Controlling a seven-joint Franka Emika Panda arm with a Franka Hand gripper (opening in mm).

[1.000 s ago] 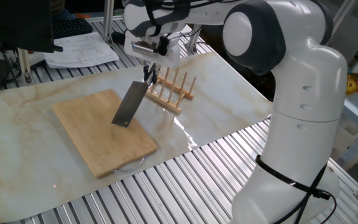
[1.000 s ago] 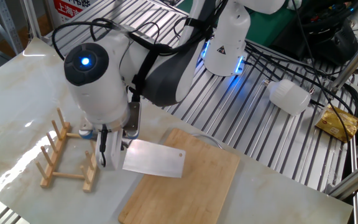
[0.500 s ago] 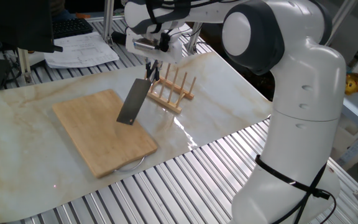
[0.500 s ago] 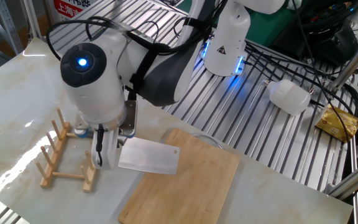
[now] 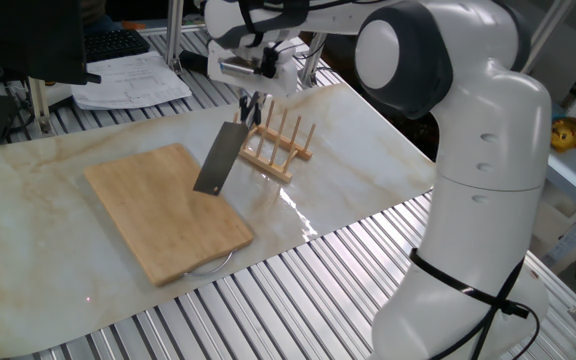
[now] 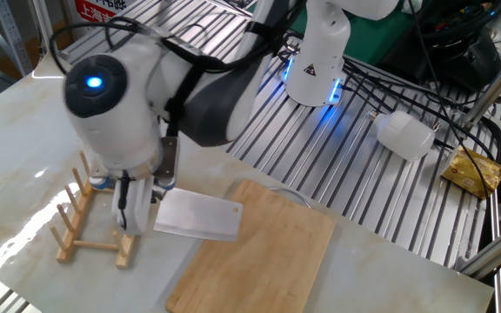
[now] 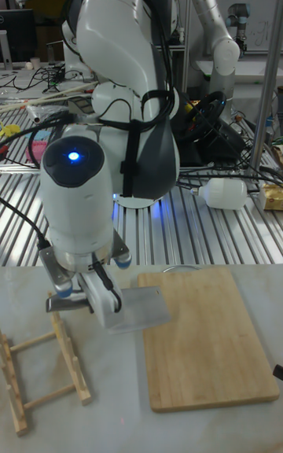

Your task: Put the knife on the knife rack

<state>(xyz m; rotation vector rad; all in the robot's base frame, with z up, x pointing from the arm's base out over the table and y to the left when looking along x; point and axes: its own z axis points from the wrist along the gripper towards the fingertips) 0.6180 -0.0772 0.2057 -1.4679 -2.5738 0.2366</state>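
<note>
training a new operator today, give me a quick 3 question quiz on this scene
1. True or false: the knife is lying flat on the cutting board.
2. What is the gripper holding: A) the knife rack, B) the knife, C) nothing?
3. Fill in: the knife rack stands on the ____ beside the cutting board.

Key
1. False. It is held in the air, blade hanging down.
2. B, by the handle end.
3. Table, the marbled surface.
</note>
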